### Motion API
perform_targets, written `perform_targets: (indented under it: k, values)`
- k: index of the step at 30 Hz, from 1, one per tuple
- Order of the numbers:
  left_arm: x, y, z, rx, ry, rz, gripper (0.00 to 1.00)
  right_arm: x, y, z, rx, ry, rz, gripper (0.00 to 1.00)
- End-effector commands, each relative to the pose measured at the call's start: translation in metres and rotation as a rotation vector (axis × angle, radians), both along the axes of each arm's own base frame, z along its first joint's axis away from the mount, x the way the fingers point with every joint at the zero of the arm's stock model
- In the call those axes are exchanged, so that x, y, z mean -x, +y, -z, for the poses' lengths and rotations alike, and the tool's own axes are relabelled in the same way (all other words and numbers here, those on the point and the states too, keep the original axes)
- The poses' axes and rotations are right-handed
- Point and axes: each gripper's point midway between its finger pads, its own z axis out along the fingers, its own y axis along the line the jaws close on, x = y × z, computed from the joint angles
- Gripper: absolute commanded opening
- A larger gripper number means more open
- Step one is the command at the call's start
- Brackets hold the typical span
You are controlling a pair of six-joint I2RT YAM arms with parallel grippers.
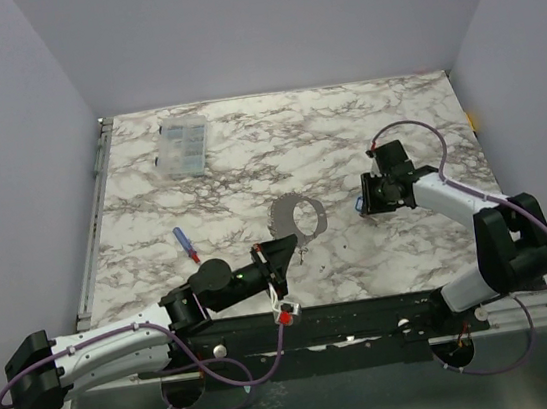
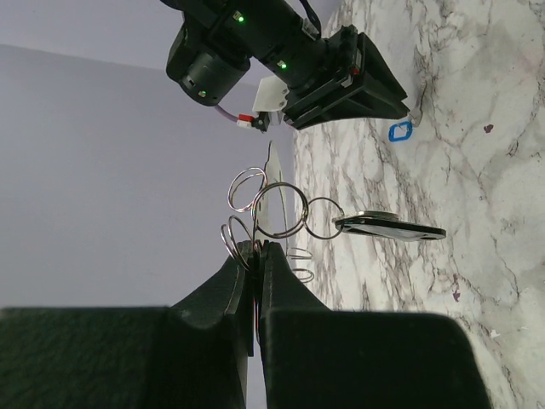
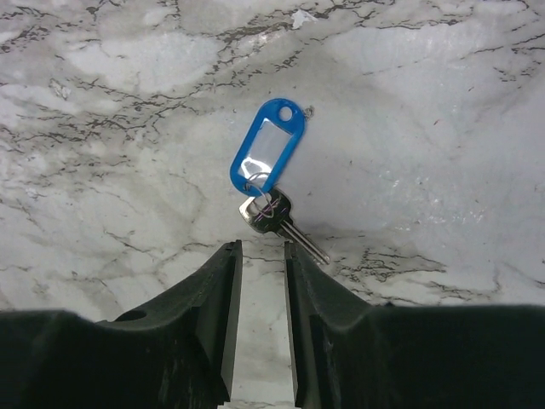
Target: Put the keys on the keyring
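Note:
My left gripper (image 1: 282,252) is shut on the keyring (image 1: 305,216), a cluster of thin linked wire loops (image 2: 277,209) held well above the table. A dark flat disc (image 2: 392,228) hangs from those loops, seen edge on. My right gripper (image 1: 366,202) is open and low over the marble. A silver key (image 3: 274,213) on a blue plastic tag (image 3: 266,153) lies just beyond my right gripper's fingertips (image 3: 262,247). The tag also shows in the left wrist view (image 2: 400,132). A small blue and red screwdriver lies on the table to the left.
A clear plastic compartment box (image 1: 185,143) sits at the back left of the marble table (image 1: 249,167). The right arm's gripper body (image 2: 341,77) faces the left wrist camera. Pale walls enclose the table on three sides.

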Motion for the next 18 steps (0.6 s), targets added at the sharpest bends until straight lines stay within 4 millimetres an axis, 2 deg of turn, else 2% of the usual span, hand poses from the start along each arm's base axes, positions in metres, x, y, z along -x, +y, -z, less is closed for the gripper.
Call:
perform_targets:
  k: [1,11,18]
  values:
    - [0.002,-0.002,-0.007,0.037,-0.012,0.016,0.0,-0.013,-0.002,0.002,0.044,-0.038,-0.03,0.32]
    - [0.002,-0.002,-0.006,0.032,-0.01,0.018,0.0,-0.022,0.001,0.013,0.048,-0.029,-0.044,0.35]
    - [0.002,-0.002,-0.006,0.031,-0.009,0.019,0.0,-0.027,0.006,0.013,0.025,-0.041,-0.055,0.35]
